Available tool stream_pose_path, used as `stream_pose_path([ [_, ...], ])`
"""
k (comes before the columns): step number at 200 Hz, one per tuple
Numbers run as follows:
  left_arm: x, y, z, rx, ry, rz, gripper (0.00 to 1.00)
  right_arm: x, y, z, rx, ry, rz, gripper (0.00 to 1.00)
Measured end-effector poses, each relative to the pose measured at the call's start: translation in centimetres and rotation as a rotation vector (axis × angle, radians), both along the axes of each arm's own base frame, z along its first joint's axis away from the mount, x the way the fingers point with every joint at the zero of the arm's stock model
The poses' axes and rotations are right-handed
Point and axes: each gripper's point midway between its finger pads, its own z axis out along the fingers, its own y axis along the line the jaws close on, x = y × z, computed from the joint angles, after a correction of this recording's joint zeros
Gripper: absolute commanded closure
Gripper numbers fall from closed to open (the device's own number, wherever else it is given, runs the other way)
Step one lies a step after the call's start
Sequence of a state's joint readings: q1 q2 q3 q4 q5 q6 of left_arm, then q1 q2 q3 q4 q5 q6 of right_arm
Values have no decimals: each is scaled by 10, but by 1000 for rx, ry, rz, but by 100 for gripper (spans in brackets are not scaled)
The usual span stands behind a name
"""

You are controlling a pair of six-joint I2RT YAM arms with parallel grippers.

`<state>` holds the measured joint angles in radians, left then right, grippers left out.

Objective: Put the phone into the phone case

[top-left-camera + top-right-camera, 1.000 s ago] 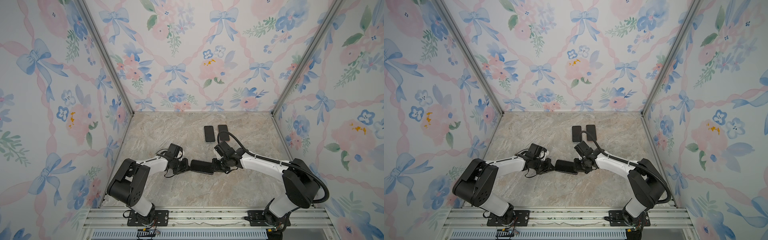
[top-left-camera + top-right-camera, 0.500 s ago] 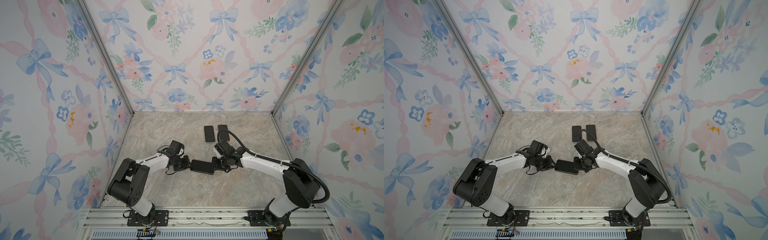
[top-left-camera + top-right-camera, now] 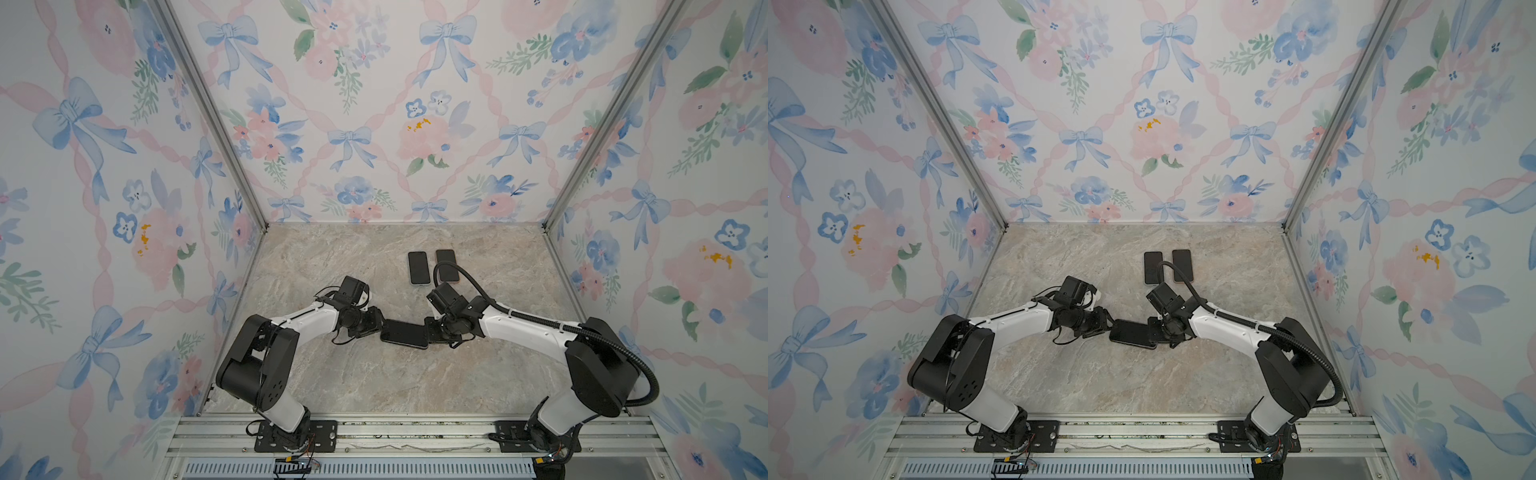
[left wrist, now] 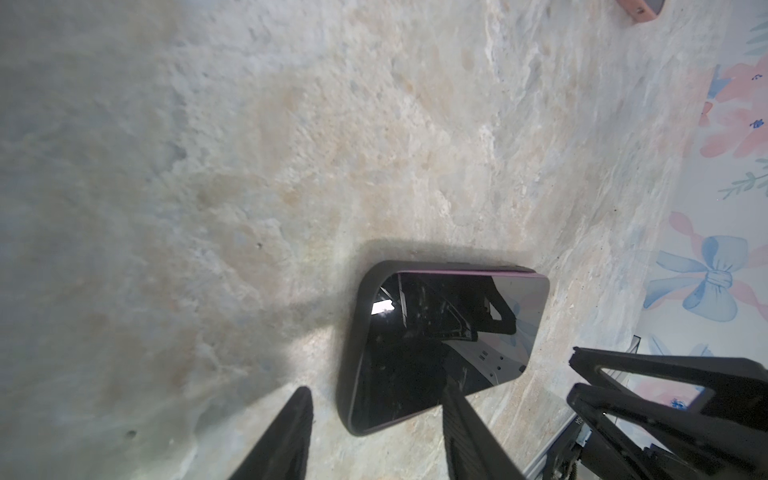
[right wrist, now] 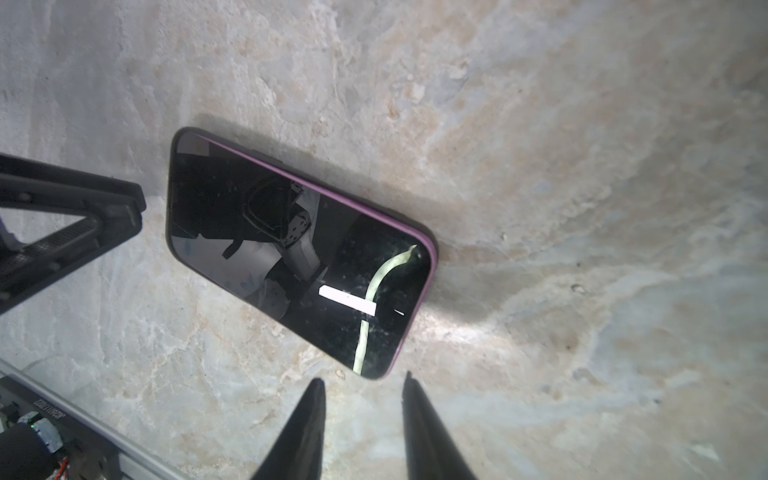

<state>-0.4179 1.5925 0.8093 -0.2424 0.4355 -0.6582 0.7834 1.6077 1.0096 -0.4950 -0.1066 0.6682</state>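
On the marble table point(image 3: 1142, 386), a dark phone point(image 3: 1133, 333) lies flat between the two arms. The left gripper point(image 3: 1106, 322) sits at its left end, the right gripper point(image 3: 1154, 328) at its right end; jaw positions are indistinct. Two further dark phones point(image 3: 1153, 267) point(image 3: 1182, 265) lie side by side farther back.

The phone point(image 5: 291, 249) has a glossy, mirror-like screen inside a matt black phone case point(image 4: 353, 345); under it, the table point(image 5: 540, 124) looks like rough, dull stone.
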Motion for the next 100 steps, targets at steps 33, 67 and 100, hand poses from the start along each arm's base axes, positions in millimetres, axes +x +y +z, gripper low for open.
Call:
stream_pose_path([
  [33, -1, 0, -4, 6, 11, -1, 45, -5, -1, -2, -26, -2, 11, 63],
  [67, -1, 0, -10, 12, 25, -4, 46, -4, -5, -3, -51, -10, 6, 62],
  [100, 3, -3, -9, 4, 26, -11, 46, -3, -8, -1, -59, -23, 10, 58],
])
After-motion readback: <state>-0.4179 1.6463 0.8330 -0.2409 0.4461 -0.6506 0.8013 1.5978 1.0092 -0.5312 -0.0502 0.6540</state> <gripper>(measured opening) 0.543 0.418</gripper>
